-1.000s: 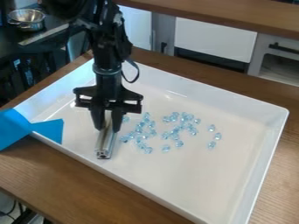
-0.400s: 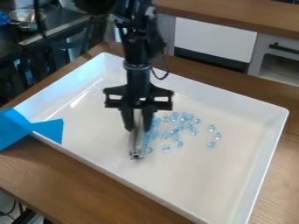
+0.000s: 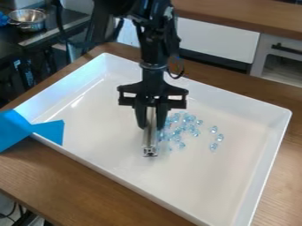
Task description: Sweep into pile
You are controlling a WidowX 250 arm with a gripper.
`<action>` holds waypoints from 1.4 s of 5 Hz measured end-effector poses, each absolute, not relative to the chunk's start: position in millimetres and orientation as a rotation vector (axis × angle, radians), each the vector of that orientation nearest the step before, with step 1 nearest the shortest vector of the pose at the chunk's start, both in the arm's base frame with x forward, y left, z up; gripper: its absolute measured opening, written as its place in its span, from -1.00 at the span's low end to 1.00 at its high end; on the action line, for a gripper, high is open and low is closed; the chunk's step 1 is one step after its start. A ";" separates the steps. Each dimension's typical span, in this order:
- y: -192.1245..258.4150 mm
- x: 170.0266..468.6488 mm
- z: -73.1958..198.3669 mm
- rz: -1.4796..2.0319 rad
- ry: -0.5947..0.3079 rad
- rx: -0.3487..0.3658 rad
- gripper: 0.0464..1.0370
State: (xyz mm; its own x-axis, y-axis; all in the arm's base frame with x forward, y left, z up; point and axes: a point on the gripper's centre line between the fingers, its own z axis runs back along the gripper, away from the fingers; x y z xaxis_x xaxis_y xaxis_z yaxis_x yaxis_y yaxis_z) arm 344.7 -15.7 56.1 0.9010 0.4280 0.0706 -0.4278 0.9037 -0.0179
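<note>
Near the middle of the white tray (image 3: pixel 194 185), the black gripper (image 3: pixel 151 123) hangs down, shut on a silver metal bar (image 3: pixel 150 143). The bar's near end is low over the tray floor, and its length runs back between the fingers. Light blue clear beads (image 3: pixel 187 124) lie bunched just right of the bar, some right beside it. A few loose beads (image 3: pixel 214 137) are set apart farther right. The gripper and bar may hide other beads behind them.
Blue tape (image 3: pixel 29 132) covers the tray's left corner and part of the wooden counter (image 3: pixel 70 181). Raised walls surround the tray floor. A metal bowl (image 3: pixel 27 16) stands at the back left, and white cabinets (image 3: pixel 218 37) stand behind.
The gripper has moved right across the tray with the bar in it. Beads on the left side of the group have shifted right, closer to the others; the far right ones stayed.
</note>
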 end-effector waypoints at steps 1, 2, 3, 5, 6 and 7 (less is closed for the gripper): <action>-21.8 354.0 54.8 0.445 -0.079 0.004 -0.42; -30.0 362.4 53.7 0.452 -0.066 -0.002 -0.42; -45.6 369.4 53.9 0.453 -0.041 -0.019 -0.42; -83.8 384.7 52.9 0.435 -0.029 -0.037 -0.42; -106.0 391.3 53.0 0.427 -0.028 -0.047 -0.42; -127.9 399.5 54.7 0.428 -0.043 -0.057 -0.42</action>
